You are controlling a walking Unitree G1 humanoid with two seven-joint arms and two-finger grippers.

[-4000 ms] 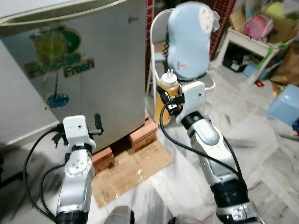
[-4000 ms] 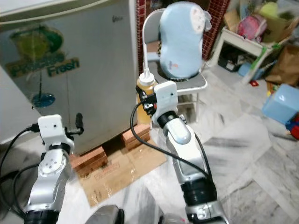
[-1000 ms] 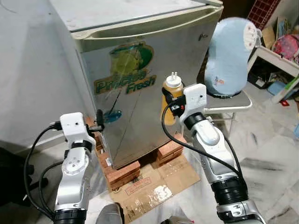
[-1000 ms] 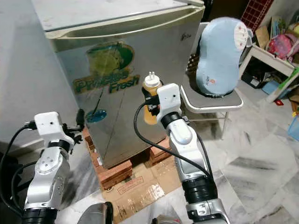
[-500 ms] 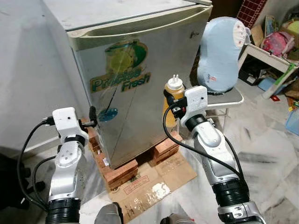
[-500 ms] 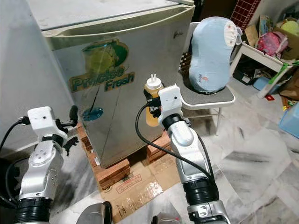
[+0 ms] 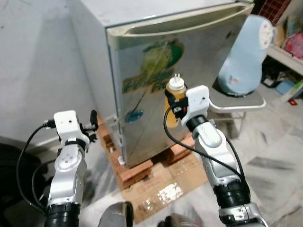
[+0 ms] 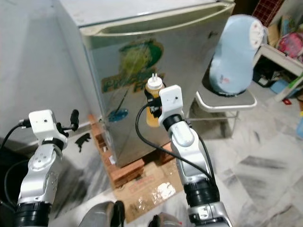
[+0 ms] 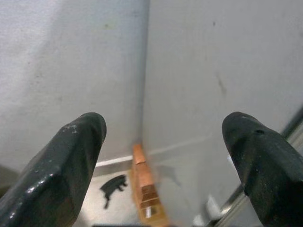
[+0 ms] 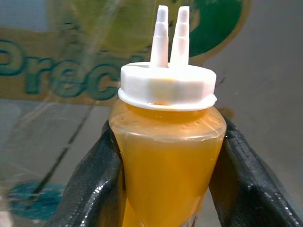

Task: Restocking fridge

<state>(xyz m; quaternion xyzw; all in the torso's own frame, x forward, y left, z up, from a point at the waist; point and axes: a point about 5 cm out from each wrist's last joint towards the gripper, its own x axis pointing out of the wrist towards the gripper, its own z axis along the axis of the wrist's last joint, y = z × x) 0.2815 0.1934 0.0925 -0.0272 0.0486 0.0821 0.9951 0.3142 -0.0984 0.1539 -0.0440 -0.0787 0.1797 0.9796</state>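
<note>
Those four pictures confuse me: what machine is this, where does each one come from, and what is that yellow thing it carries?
This is a walking humanoid robot with two silver arms, each ending in a gripper with two black fingers. The two wide pictures come from cameras in its head, looking down at its own arms. In front stands a small silver fridge, door closed, raised on bricks, with a chair beside it.

The other two pictures come from cameras on the wrists, looking along the fingers. The right gripper has its jaws shut on a squeeze bottle of orange-yellow sauce with a white twin-spout cap. The left gripper is open and holds nothing, pointing toward the corner between wall and fridge.
</note>
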